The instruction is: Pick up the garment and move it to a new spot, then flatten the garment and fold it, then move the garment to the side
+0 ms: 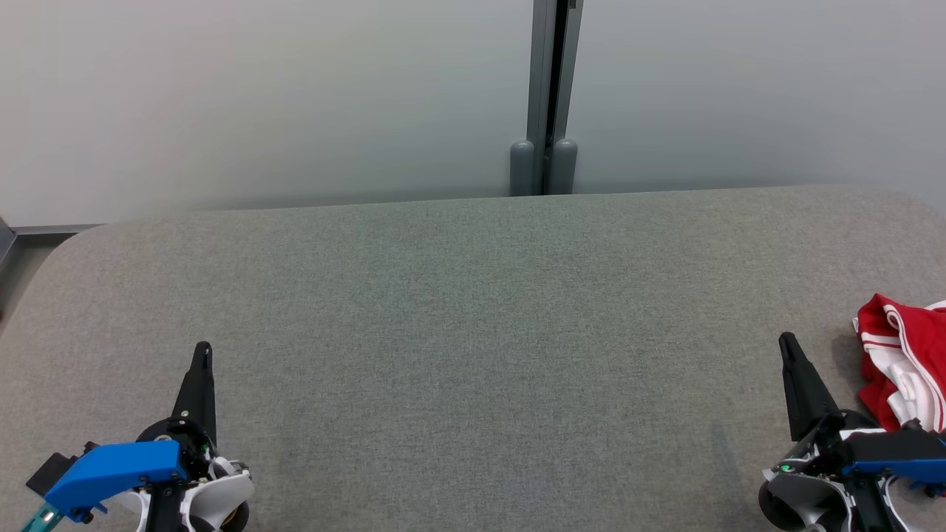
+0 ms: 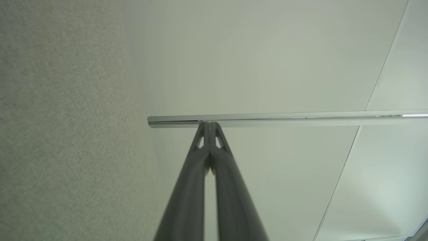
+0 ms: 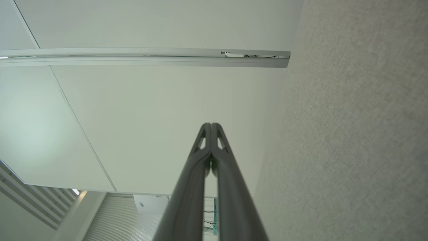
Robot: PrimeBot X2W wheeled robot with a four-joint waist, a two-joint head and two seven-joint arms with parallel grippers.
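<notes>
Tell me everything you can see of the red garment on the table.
The garment is soft red cloth with white stripes and white trim, crumpled in a heap, neither flattened nor folded. It lies on the grey fabric-covered table at the right edge of the head view, partly cut off by the frame. The shut right gripper stands just left of it, not gripping it.

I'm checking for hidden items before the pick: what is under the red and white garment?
The garment lies crumpled on the grey fabric table. Anything beneath its folds is covered, and its right part runs out of the head view.
</notes>
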